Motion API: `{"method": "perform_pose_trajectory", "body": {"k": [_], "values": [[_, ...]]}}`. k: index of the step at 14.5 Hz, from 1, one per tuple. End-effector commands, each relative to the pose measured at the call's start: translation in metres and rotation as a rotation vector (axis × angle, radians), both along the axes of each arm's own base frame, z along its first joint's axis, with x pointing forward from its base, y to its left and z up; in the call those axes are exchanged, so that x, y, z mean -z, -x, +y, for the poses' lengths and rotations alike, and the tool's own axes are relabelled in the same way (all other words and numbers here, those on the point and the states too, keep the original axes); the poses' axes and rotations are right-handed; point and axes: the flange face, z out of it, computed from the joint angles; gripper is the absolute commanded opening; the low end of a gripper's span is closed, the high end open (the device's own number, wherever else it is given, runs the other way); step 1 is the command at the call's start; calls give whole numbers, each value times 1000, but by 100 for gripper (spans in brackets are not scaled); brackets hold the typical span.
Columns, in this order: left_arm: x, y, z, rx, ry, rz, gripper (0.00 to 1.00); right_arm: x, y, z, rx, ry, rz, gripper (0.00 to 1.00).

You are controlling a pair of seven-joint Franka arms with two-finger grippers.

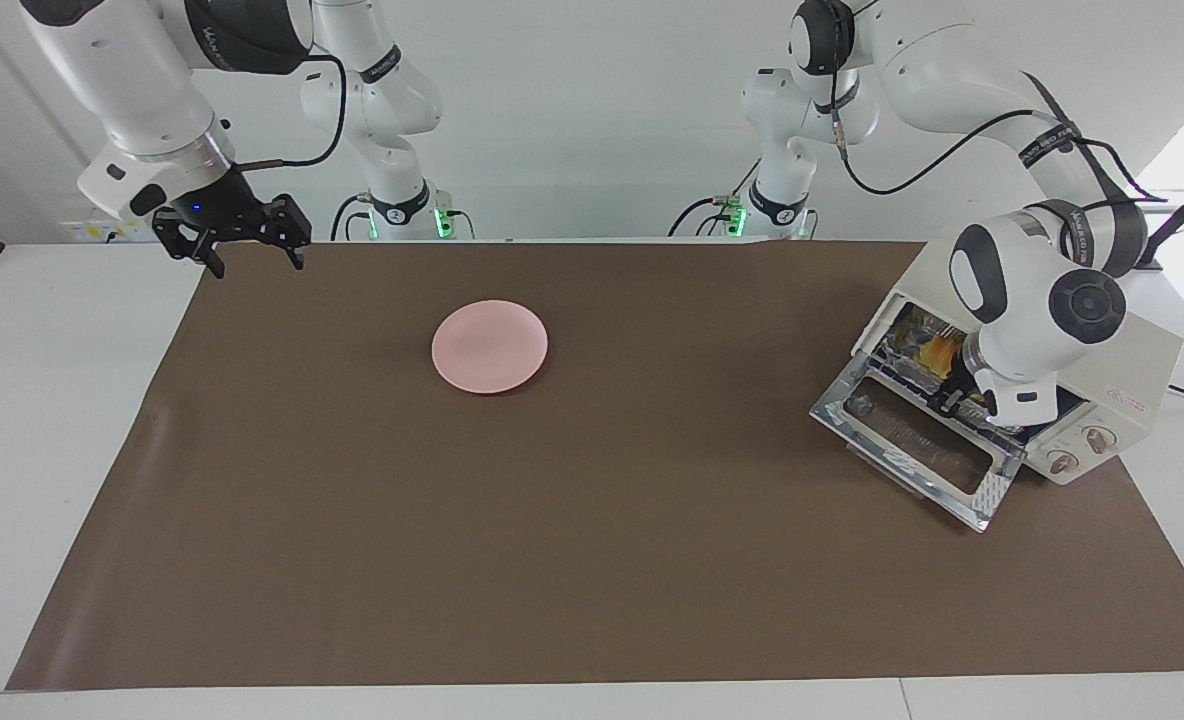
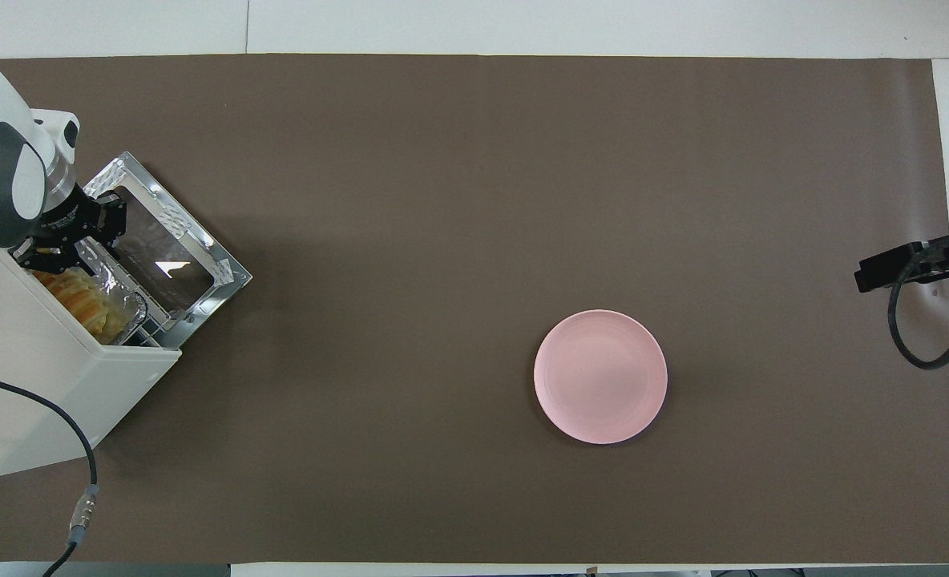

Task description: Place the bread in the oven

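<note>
The bread (image 2: 82, 303) is lying inside the oven (image 2: 58, 385), on a silver foil tray (image 2: 126, 298) that is sitting on the wire rack just within the mouth. From above I am seeing its golden ridged top poking out under the oven's roof edge; from across the table only a yellow-orange patch of it (image 1: 937, 352) is showing through the opening.

The oven (image 1: 1122, 370) is standing at the left arm's end of the table, turned at an angle on the brown mat (image 2: 474, 200), with its glass door (image 2: 171, 256) dropped down flat in front of it and its two knobs facing outward.

The left gripper (image 2: 56, 244) is hanging at the oven's mouth, over the hinge end of the door and just beside the tray's end. Its black fingers are standing somewhat apart, and I am not seeing anything between them; whether a fingertip is touching the foil I cannot tell. The arm's big white wrist is covering much of it from the facing side.

The right gripper (image 1: 252, 252) is waiting up in the air over the middle of the mat's edge at the right arm's end, its fingers spread wide and holding nothing.

A pink round plate (image 2: 600, 377) is sitting bare on the mat, well apart from the oven.
</note>
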Motion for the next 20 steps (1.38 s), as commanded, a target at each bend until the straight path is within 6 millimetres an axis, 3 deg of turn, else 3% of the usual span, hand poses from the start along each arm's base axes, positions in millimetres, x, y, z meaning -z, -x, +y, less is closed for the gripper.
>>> {"method": "perform_pose_trajectory", "body": {"k": [1, 5, 9, 13, 17, 20], "values": [[-11, 0, -4, 113, 10, -43, 100, -2, 7, -3, -13, 12, 5, 100], [-54, -10, -10, 207, 33, -112, 100, -2, 7, -3, -13, 12, 5, 100], [-115, 21, -7, 384, 146, -86, 100, -2, 7, -3, -13, 12, 5, 100], [-159, 59, -11, 576, 262, -29, 100, -2, 7, -3, -13, 12, 5, 100], [-179, 72, -39, 666, 296, -33, 100, -2, 7, -3, -13, 12, 5, 100], [-189, 83, -41, 678, 321, -35, 100, -2, 7, -3, -13, 12, 5, 100]]}}
